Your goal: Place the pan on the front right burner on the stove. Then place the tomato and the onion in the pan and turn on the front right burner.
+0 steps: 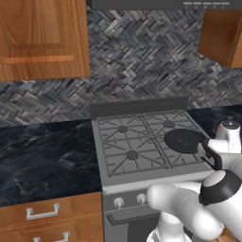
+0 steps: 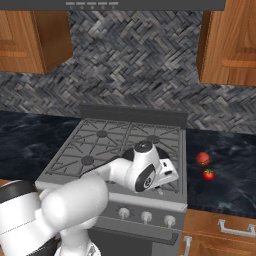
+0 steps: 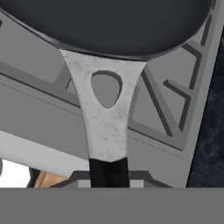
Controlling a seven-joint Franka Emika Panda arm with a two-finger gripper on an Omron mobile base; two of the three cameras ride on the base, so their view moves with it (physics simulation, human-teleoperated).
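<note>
Over stove's (image 1: 142,170) front edge, pan (image 1: 183,140)

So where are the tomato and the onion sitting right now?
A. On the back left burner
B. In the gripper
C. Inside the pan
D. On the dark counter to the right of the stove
D: in the right base view the tomato and the onion lie side by side on the dark counter, right of the stove, while the pan on the stove holds nothing.
</note>
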